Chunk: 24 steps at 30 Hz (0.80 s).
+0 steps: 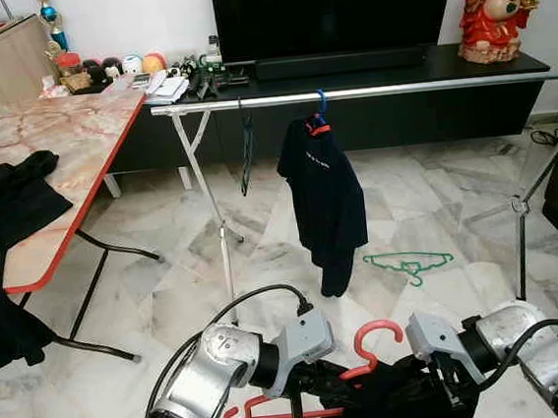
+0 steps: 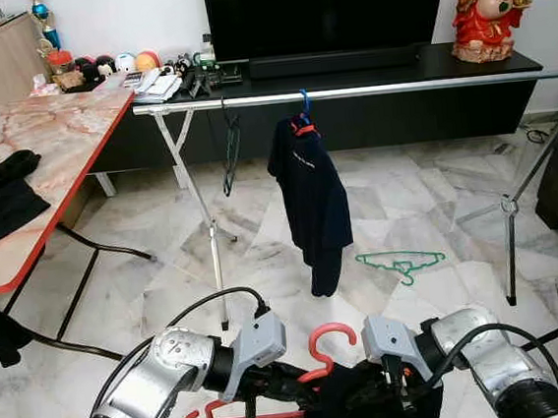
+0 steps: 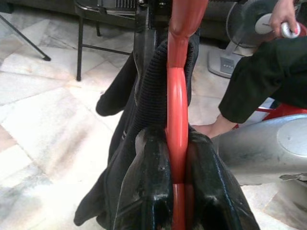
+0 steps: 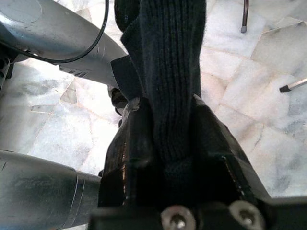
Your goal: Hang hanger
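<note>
Low in front of me, both arms hold a red hanger point(image 1: 357, 355) with a black garment point(image 1: 386, 396) on it. My left gripper point(image 3: 177, 158) is shut on the hanger's red bar, with the knit collar point(image 3: 153, 81) draped over it. Black ribbed cloth point(image 4: 170, 62) is clamped in my shut right gripper point(image 4: 170, 139). Ahead stands a silver clothes rail point(image 1: 425, 85). A dark navy top point(image 1: 325, 200) hangs from it on a blue-hooked hanger point(image 1: 320, 104), and an empty dark hanger point(image 1: 245, 148) hangs to its left.
A green hanger point(image 1: 410, 262) lies on the marble floor under the rail. A folding table point(image 1: 66, 150) with black clothes point(image 1: 2, 206) stands on my left. Behind the rail is a black TV console point(image 1: 394, 65) with a red figurine point(image 1: 495, 5). A person's leg point(image 3: 261, 72) shows beside me.
</note>
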{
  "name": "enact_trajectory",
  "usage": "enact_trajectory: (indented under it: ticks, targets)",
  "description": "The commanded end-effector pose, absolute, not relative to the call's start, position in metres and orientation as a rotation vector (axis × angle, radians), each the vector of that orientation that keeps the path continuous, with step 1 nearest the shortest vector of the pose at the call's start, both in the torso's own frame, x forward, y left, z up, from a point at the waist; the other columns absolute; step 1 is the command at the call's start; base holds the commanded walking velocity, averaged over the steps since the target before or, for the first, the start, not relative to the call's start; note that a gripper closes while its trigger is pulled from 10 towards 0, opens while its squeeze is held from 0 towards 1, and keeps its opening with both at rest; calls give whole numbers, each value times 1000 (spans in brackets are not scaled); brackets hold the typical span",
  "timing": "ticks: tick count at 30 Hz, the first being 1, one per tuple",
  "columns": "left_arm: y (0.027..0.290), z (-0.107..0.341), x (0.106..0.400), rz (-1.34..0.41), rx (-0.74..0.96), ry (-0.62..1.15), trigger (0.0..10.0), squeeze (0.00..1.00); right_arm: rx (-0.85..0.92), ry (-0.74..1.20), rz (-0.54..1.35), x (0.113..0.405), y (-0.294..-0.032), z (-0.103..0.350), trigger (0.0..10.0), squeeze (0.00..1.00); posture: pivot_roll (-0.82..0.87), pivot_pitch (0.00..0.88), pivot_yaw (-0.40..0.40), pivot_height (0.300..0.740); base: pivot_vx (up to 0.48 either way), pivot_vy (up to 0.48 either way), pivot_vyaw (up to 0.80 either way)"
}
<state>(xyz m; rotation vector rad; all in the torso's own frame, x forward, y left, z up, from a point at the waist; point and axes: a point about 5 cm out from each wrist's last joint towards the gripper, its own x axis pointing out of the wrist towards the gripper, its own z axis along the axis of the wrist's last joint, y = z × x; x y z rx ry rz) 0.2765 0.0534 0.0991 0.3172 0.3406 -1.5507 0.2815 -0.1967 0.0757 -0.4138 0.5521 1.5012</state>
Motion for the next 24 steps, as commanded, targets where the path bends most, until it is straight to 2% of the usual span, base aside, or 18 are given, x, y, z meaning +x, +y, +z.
enact_trajectory:
  ticks: [1, 15, 16, 17, 24]
  targets:
    - [42, 124, 283, -1564, 348, 204, 10000, 0, -400, 571, 1505, 278, -195, 68, 0, 0, -12, 47, -25, 740, 0, 0, 0]
    - [42, 121, 283, -1552, 354, 204, 10000, 0, -387, 561, 1487, 280, -193, 69, 0, 0, -10, 49, -25, 740, 0, 0, 0]
    - [41, 121, 283, -1552, 347, 205, 10000, 176, -389, 562, 1484, 280, -193, 68, 0, 0, -11, 50, -25, 740, 0, 0, 0]
    - [42, 121, 283, -1554, 332, 214, 10000, 1000, -390, 565, 1482, 280, -194, 68, 0, 0, -11, 50, -25, 740, 0, 0, 0]
    - [42, 121, 279, -1592, 328, 221, 10000, 1000, -385, 567, 1472, 280, -193, 66, 0, 0, -11, 53, -24, 740, 0, 0, 0]
